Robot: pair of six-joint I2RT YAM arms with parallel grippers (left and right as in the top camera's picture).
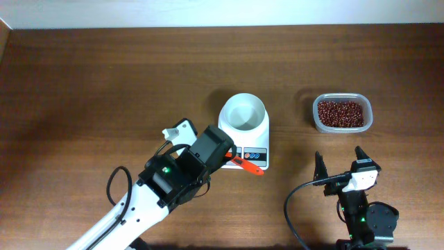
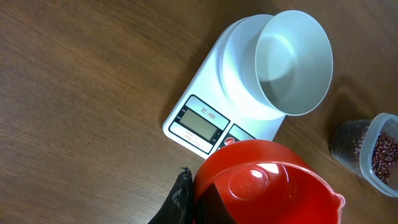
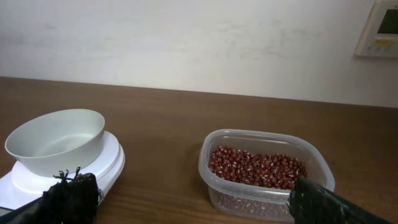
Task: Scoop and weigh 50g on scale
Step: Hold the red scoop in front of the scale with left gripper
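Overhead view: scale (image 1: pixel 258 139) stands mid-table with a white bowl (image 1: pixel 243 111) on top; the bowl is empty. Beans (image 1: pixel 340 112) all lie in a clear tub (image 1: pixel 314 117), well apart to the right of the scale. The left claw (image 1: pixel 232 161) sits just in front of the scale, closed on a red scoop (image 1: pixel 250 167) that juts over the scale's front edge. The right claw (image 1: pixel 338 154) rests near the table's (image 1: pixel 83 83) front edge, below the tub, with its jaws spread wide and nothing between them.

Left wrist view: the scoop fills the lower frame, gripped tight, and no beans show on it. The display (image 2: pixel 200 122) cannot be read. The bowl shows a clean white inside. The tub appears at the right edge, part full.

Right wrist view: both fingers stand far apart at the lower corners, gripping nothing. The tub lies straight ahead, beans heaped inside. The bowl on the scale at left holds nothing.

Assessment: the scoop is in hand, but no beans are in the bowl. Scooping from the tub, tipping into the bowl and reaching the target weight all remain to be done.
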